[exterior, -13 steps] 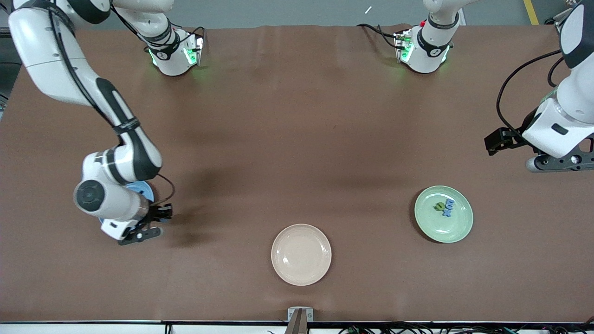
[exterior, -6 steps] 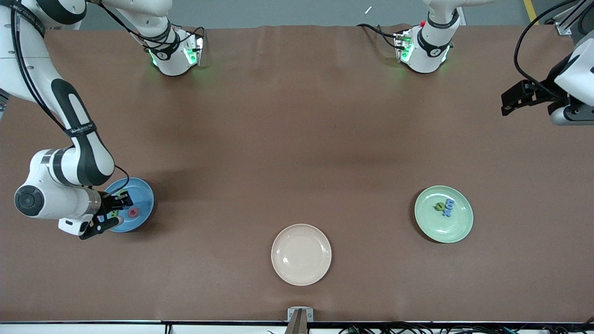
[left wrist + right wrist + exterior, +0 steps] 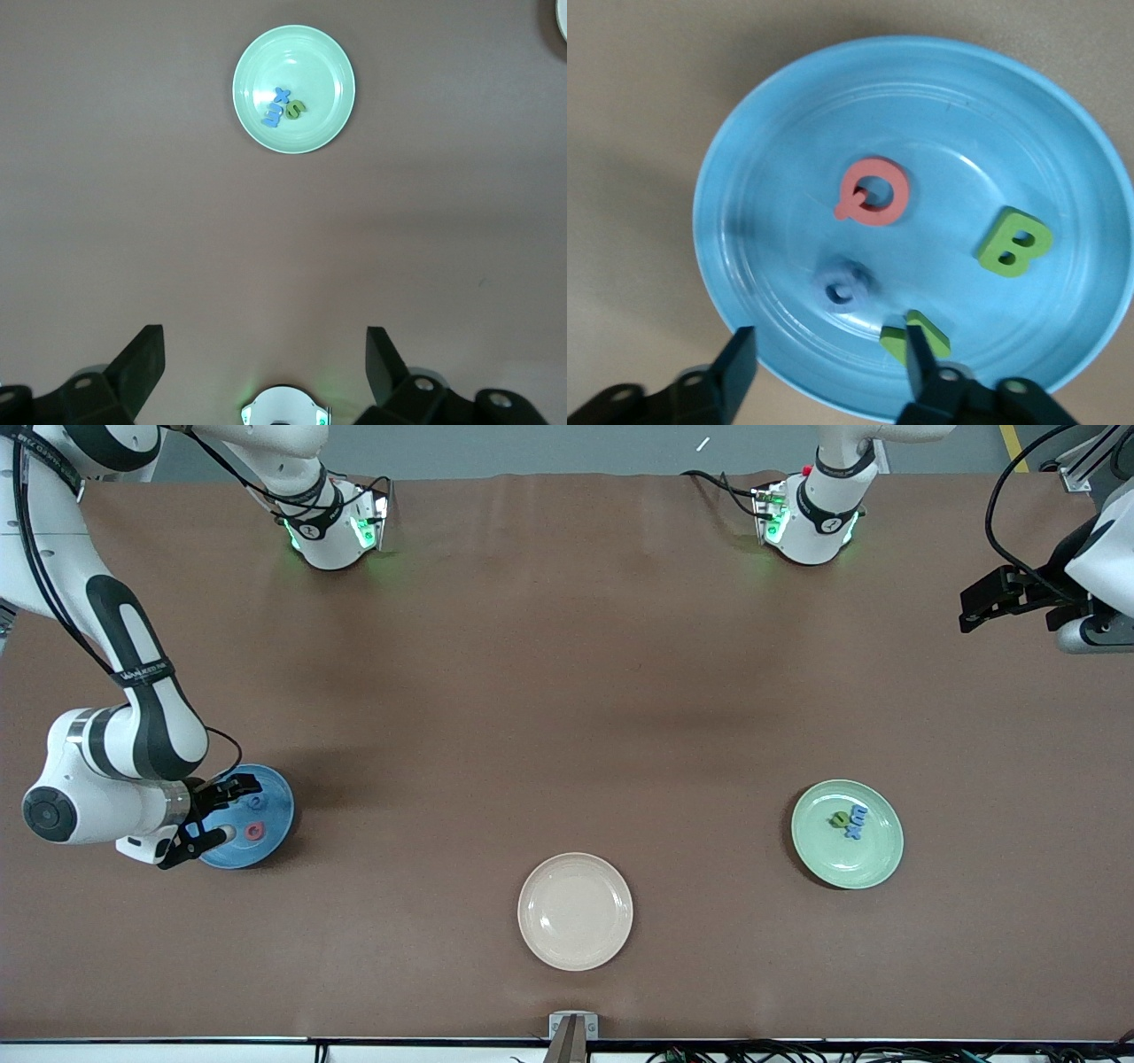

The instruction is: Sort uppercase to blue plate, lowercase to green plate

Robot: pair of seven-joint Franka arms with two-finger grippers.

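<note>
Right gripper [image 3: 828, 367] wide, empty, over blue plate [image 3: 276, 802] rim. Uppercase [image 3: 872, 191] all inside it; lowercase [image 3: 282, 107] on green plate [image 3: 328, 53]. Left gripper [image 3: 264, 359] wide, waiting over bare tabletop [image 3: 567, 691]. Risk: a low retract clips the rim and scatters letters.

**Camera setup, 3 views**

Front cam: high, across table, faces both robot bases; takes in whole table w/ blue plate [image 3: 270, 815], cream plate [image 3: 575, 911], green plate [image 3: 847, 834].

Left wrist cam: high up, looks down past own open fingers [image 3: 137, 359]; green plate [image 3: 293, 88] far off, small. Shared w/ front: green plate.

Right wrist cam: close, straight down onto blue plate [image 3: 788, 177], fills frame. Shared w/ front: blue plate.
</note>
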